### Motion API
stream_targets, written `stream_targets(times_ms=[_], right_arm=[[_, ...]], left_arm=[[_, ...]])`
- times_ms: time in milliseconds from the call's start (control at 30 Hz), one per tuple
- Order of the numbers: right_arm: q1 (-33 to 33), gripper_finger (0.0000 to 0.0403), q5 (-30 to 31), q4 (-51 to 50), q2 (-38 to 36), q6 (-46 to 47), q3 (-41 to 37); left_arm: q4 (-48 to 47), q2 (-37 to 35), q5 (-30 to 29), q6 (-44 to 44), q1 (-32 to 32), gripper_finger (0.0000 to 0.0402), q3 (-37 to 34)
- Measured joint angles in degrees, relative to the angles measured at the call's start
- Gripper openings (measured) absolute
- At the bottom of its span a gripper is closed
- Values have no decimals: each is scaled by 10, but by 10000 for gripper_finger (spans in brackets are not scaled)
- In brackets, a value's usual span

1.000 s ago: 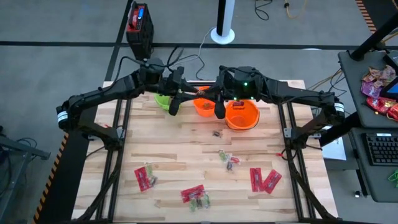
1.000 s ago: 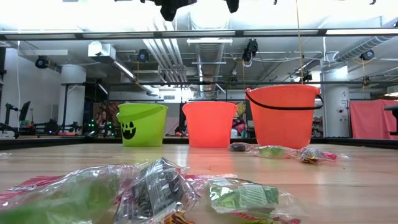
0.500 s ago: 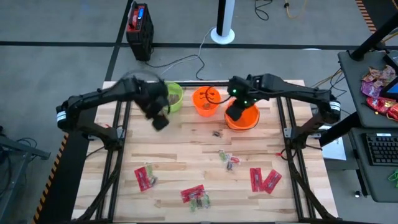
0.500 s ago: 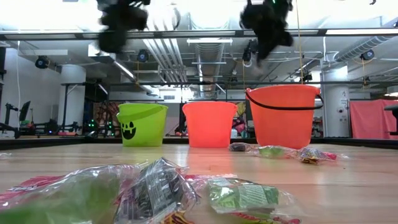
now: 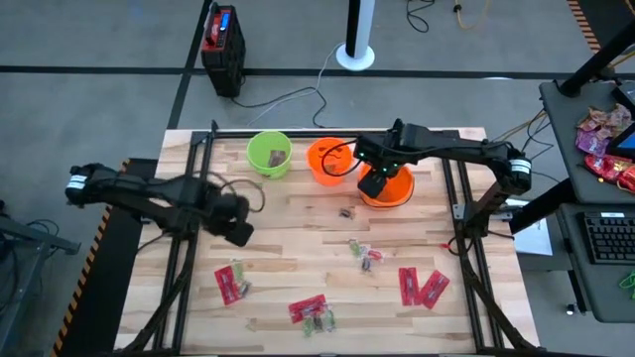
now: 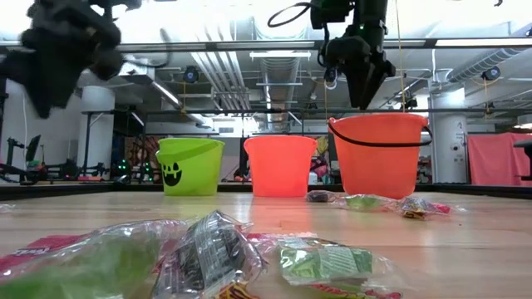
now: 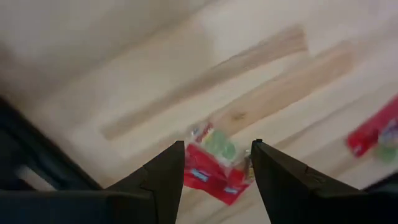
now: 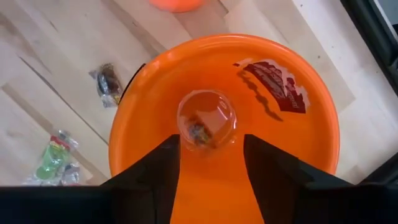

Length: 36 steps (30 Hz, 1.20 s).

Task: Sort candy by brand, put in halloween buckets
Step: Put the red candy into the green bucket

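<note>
Three halloween buckets stand in a row at the table's far side: lime green [image 5: 268,154], orange [image 5: 326,162] and a wider orange one [image 5: 395,188]. My right gripper [image 8: 210,137] hangs open above the wider orange bucket [image 8: 224,124]. A clear-wrapped piece [image 8: 205,121] and a dark red wrapper [image 8: 273,84] show inside that bucket. My left gripper [image 5: 238,230] hovers open, high over the table's left half. A red packet with a green piece [image 7: 214,165] shows far below its fingers. Candy lies loose on the near half: red packets [image 5: 230,283], green pieces [image 5: 365,253] and a dark mini [image 5: 345,211].
More red packets lie at the near middle [image 5: 308,309] and near right [image 5: 422,287]. A red-and-black box [image 5: 222,45] stands on the floor behind the table. Clear-wrapped candy [image 6: 208,257] fills the foreground of the low view. Bare wood lies between the buckets and the candy.
My left gripper has swung from above the green bucket toward the table's left and near edges. My right gripper has gone from beside the middle orange bucket toward the right, and it now hangs over the wider orange bucket.
</note>
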Motion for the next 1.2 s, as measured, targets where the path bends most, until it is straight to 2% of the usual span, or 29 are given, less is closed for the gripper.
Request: stream_targets(times_ms=[133,267,433,533,700,1000,1100,1200], right_arm=[[0,164,-4,11,-2,8,0],[0,157,-10,38,-3,8,0],[0,151,-30,78,-3,-1,0],[0,148,-31,108,-3,-10,0],[-1,148,-34,128,-3,-22,0],[-3,139,-35,130,-3,-25,0],[-3,139,-35,130,-3,-25,0],[-3,139,-35,130,-3,-28,0]], left_arm=[[36,-13,13,-173,-80,169,-46],[79,6,16,-308,-168,169,-62],[98,50,17,-415,-260,169,-67],[153,79,17,-452,-295,169,-84],[239,134,17,-470,-313,169,-123],[299,195,13,-433,-314,162,-144],[300,205,11,-415,-314,126,-142],[303,209,5,-403,-314,59,-141]])
